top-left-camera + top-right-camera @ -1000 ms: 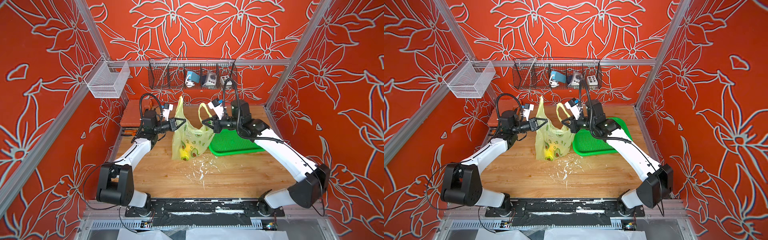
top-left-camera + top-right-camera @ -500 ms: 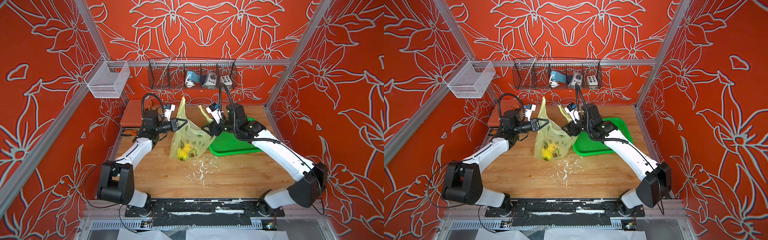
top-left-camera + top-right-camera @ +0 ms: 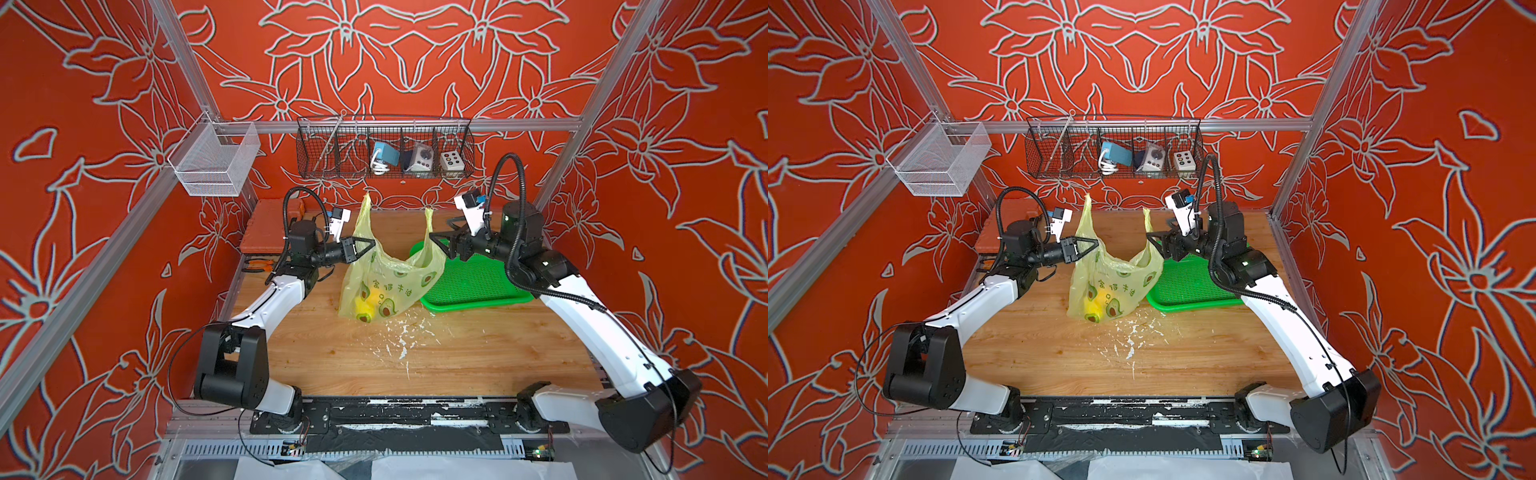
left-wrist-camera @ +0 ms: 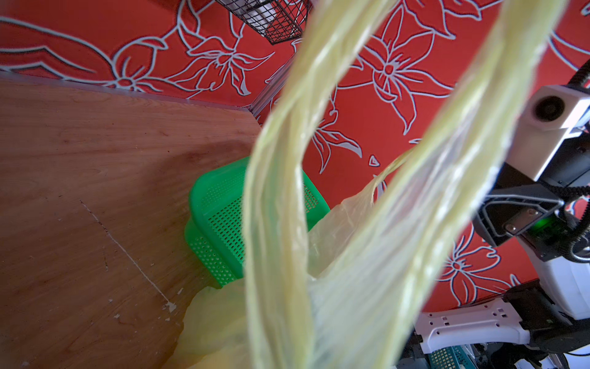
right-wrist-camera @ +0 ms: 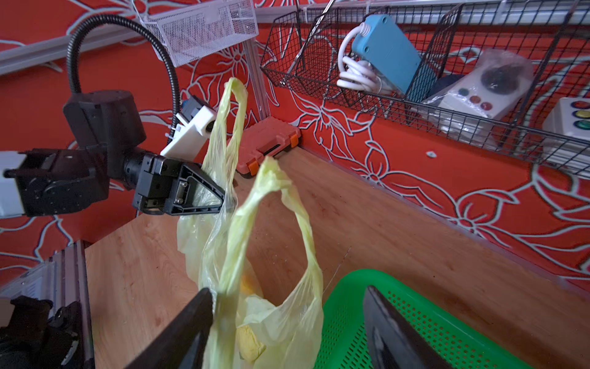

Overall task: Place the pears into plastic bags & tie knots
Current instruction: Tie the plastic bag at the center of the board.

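Yellow-green bag (image 3: 388, 278): 1 | handles (image 3: 365, 212): 2 | pears (image 5: 250, 344) inside: 2

The only writing I can spot is on the plastic bag (image 3: 399, 270): a short row of green characters (image 3: 392, 286) across its front, set among printed avocado drawings (image 3: 387, 309). They look Chinese, but they're too small and creased for me to read
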